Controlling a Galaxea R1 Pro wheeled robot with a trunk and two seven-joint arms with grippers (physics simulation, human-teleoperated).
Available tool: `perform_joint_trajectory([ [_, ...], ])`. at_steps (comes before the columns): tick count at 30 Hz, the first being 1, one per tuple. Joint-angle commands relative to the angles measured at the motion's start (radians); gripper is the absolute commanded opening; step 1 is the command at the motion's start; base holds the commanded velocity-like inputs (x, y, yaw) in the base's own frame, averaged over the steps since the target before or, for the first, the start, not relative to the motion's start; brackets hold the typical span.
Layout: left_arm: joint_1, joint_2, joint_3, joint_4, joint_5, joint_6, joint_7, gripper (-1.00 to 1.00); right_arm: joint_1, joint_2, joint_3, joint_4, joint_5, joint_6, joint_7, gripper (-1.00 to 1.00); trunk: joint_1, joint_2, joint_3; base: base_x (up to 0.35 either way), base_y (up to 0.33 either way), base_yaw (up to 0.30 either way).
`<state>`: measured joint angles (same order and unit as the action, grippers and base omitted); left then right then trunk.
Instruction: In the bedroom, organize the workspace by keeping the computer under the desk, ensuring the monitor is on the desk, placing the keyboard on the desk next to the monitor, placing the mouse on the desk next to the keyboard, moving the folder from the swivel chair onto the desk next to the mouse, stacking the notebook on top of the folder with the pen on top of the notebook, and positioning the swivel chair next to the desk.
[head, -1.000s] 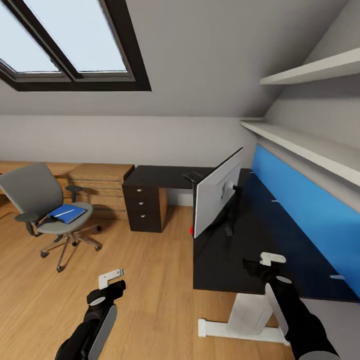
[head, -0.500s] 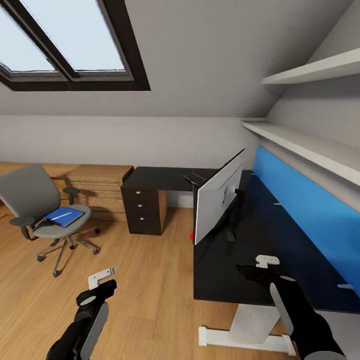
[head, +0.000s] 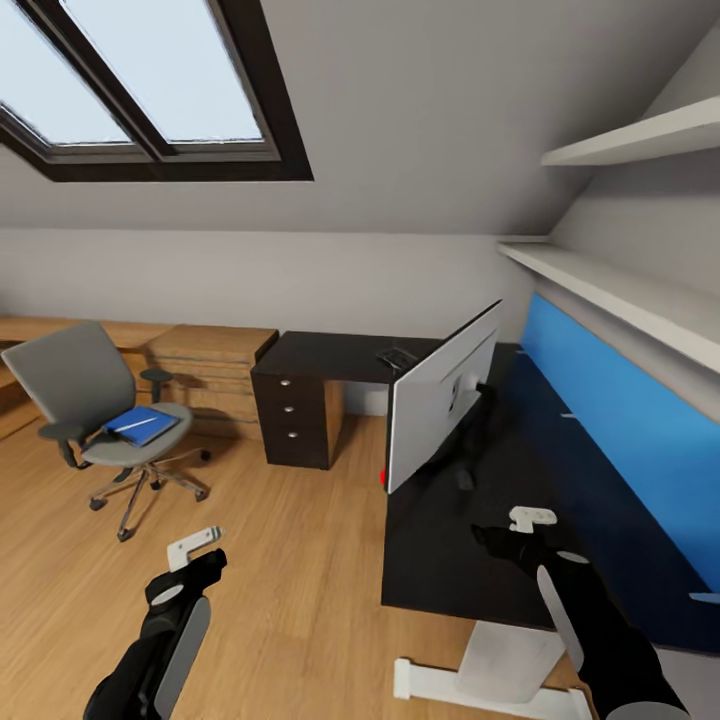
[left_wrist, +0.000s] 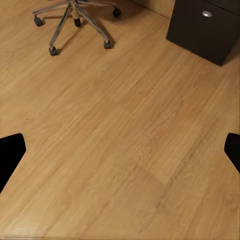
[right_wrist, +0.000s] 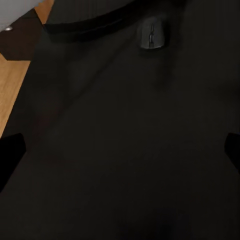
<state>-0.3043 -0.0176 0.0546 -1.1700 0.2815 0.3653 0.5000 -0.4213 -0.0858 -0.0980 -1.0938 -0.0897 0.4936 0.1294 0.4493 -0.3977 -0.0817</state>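
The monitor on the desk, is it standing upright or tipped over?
Upright: the monitor stands on the black desk, its grey back facing the camera.

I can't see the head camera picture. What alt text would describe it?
An attic bedroom: a black desk carries a monitor, and a grey swivel chair with a blue folder on its seat stands apart on the wood floor. Both end effectors, left and right, are empty.
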Motion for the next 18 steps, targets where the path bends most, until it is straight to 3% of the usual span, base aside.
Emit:
perform_joint_trajectory([
  [1, -0.001, -0.001, 0.001, -0.006, 0.008, 0.003, 0.005, 1.00, -0.001, 0.000, -0.001, 0.000, -0.007, -0.001, 0.001, 1.00, 0.001, -0.002, -0.003, 0.017, -0.224, 0.234],
  [5, -0.001, -0.002, 0.001, -0.023, 0.007, 0.004, 0.005, 1.00, -0.001, -0.001, -0.002, 0.007, 0.013, -0.022, 0.003, 1.00, 0.001, -0.002, -0.004, 0.007, -0.204, 0.111],
  [9, -0.001, -0.002, 0.000, -0.029, 0.007, 0.006, 0.005, 1.00, -0.001, -0.001, -0.002, 0.015, 0.062, -0.033, 0.003, 1.00, 0.001, -0.002, -0.004, 0.002, -0.141, 0.023],
  [18, -0.001, -0.002, -0.001, -0.031, 0.007, 0.006, 0.004, 1.00, -0.001, 0.004, 0.004, 0.054, 0.120, -0.077, 0.003, 1.00, 0.001, -0.002, -0.004, 0.037, -0.031, 0.003],
])
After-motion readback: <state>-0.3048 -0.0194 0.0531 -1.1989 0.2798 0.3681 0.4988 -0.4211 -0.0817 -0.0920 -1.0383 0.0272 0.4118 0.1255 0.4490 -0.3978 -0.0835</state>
